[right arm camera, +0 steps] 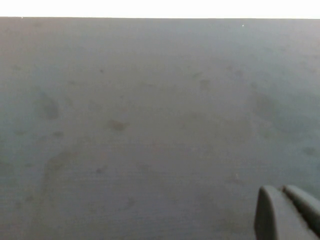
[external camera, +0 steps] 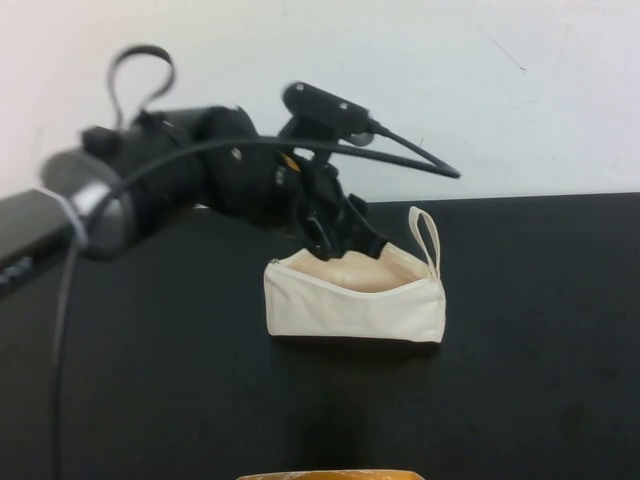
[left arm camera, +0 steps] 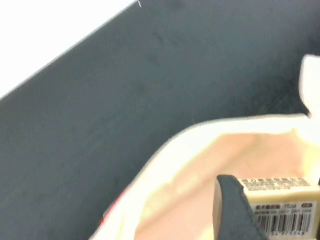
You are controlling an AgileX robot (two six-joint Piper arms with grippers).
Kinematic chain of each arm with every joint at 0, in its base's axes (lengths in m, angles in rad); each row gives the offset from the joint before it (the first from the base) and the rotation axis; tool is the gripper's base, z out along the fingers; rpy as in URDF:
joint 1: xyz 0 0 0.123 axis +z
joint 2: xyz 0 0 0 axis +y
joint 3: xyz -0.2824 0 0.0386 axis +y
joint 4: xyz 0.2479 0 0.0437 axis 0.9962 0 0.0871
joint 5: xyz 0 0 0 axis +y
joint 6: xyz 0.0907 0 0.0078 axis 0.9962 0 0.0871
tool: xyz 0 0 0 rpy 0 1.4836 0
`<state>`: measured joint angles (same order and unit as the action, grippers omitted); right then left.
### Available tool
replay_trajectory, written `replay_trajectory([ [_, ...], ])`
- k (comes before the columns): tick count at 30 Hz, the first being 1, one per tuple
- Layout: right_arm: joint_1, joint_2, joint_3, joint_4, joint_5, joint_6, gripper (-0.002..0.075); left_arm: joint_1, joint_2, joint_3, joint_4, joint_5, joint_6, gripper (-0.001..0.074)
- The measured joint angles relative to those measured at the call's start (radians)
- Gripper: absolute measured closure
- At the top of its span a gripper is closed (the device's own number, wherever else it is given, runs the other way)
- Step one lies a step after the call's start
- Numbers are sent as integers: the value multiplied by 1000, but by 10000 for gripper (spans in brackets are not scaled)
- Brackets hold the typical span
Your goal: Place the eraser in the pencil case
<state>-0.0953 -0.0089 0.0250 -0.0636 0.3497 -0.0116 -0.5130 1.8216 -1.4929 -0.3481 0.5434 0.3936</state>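
The cream-white pencil case stands open in the middle of the black table, its loop strap at its right end. My left gripper hangs over the open mouth, at its back left rim. In the left wrist view the left gripper is shut on the eraser, a cream-yellow block with a barcode label, held over the pale beige lining of the pencil case; one dark finger covers its end. My right gripper shows only in the right wrist view, fingers together, above bare table.
The black table ends at a white wall behind. A tan edge shows at the front of the table.
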Motion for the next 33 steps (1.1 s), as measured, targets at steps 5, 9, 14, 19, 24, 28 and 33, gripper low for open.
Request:
replay_trajectory([
  [5, 0, 0, 0, 0, 0, 0, 727, -5, 67, 0, -6, -106, 0, 451],
  [9, 0, 0, 0, 0, 0, 0, 727, -5, 104, 0, -17, -119, 0, 451],
  [14, 0, 0, 0, 0, 0, 0, 727, -5, 113, 0, -24, -124, 0, 290],
  [19, 0, 0, 0, 0, 0, 0, 727, 14, 47, 0, -20, -52, -2, 299],
  [24, 0, 0, 0, 0, 0, 0, 727, 76, -100, 0, -11, 69, -2, 633],
  [28, 0, 0, 0, 0, 0, 0, 727, 117, -252, 21, -9, 175, 12, 715],
  [33, 0, 0, 0, 0, 0, 0, 727, 123, -470, 162, 2, 183, 25, 731],
])
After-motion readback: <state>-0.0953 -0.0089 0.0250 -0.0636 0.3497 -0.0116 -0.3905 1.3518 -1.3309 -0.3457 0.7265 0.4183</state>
